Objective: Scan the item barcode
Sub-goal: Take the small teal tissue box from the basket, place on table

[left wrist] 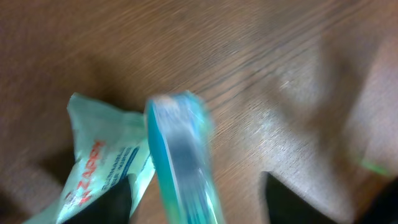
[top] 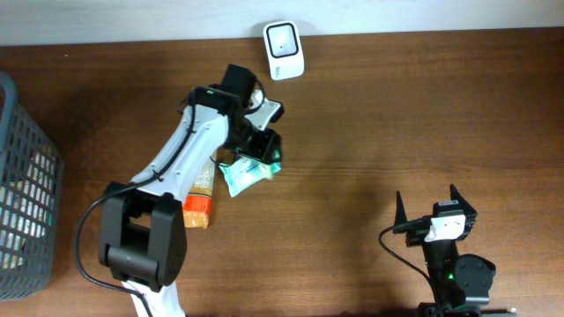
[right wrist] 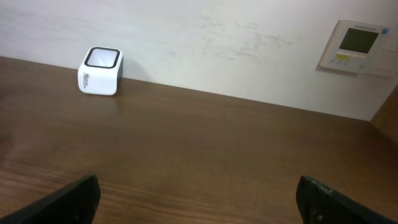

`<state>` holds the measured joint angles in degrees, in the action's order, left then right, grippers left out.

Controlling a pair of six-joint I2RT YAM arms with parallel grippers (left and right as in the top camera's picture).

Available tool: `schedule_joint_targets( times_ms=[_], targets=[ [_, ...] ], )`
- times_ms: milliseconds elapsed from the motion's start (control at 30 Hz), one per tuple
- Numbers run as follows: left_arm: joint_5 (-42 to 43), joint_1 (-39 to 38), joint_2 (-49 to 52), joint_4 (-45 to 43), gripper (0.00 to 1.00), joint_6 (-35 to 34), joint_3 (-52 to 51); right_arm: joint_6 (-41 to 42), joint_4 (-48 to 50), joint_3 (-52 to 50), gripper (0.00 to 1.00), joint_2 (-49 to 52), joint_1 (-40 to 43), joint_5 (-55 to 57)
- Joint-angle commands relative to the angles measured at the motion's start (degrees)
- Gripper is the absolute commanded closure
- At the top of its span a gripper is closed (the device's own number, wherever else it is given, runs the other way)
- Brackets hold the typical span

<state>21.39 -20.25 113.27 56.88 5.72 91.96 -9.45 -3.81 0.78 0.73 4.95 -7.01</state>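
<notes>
Packet (top: 247, 174): teal, crumpled, on the table (top: 370, 114) left of centre, right under the left arm's tip; well short of the scanner and apart from it.
Packet up close: in the left wrist view it is blurred; a pale teal face with red lettering lies to the left, and a separate, darker teal block stands up beside it. No barcode can be made out.
Left gripper (top: 262, 150): bent down over the packet's upper edge. In the wrist view its two dark fingers (left wrist: 297, 200) stand well apart, the teal block between them and nearer the left one, with bare wood showing before the right one. Jaws parted, nothing clamped; whether the left finger touches the packet I cannot tell.
Scanner (top: 284, 50): small white box with a dark window, at the table's far edge by the wall, window facing up.
Right gripper (top: 426, 195): at the near right of the table, far from the packet, jaws spread wide and holding nothing.
Orange pack (top: 199, 207): flat on the table, partly under the left arm, just left of the packet.
Basket (top: 22, 167): grey mesh, at the left edge.
Wall panel (right wrist: 354, 46): white with a small screen, seen only from the right wrist.
</notes>
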Motion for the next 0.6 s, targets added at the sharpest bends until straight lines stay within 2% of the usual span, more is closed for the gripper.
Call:
schedule_joint_targets(
  times_ms=[0, 100, 200, 267, 333, 400, 567],
  targets=[
    [-1.46, -0.48, 0.42, -2.08, 0.21, 0.02, 0.59, 0.04, 0.00, -0.46, 0.01, -0.37, 0.33, -0.28],
    [-7.23, 4.13, -1.73, 2.89, 0.20, -0.15, 10.84, 0.04, 0.00, -0.46, 0.01, -0.37, 0.33, -0.28],
    [-14.32, 12.70, -6.27, 8.94, 0.18, -0.79, 24.79, 0.04, 0.00, -0.46, 0.01, -0.37, 0.33, -0.28],
    [-19.19, 19.19, -9.55, 10.73, 0.18, -3.54, 30.77, 0.04, 0.00, -0.46, 0.01, -0.37, 0.33, -0.28],
    [-23.02, 28.06, -13.44, 10.91, 0.18, -7.19, 32.76, 0.04, 0.00, -0.46, 0.01, -0.37, 0.33, -0.28],
    [-25.97, 38.42, -15.63, 11.17, 0.13, -11.32, 32.74, 0.04, 0.00, -0.46, 0.01, -0.37, 0.33, -0.28],
    [-25.75, 58.58, -14.49, 11.32, 0.12, -12.11, 30.38, 0.04, 0.00, -0.46, 0.01, -0.37, 0.33, -0.28]
  ],
)
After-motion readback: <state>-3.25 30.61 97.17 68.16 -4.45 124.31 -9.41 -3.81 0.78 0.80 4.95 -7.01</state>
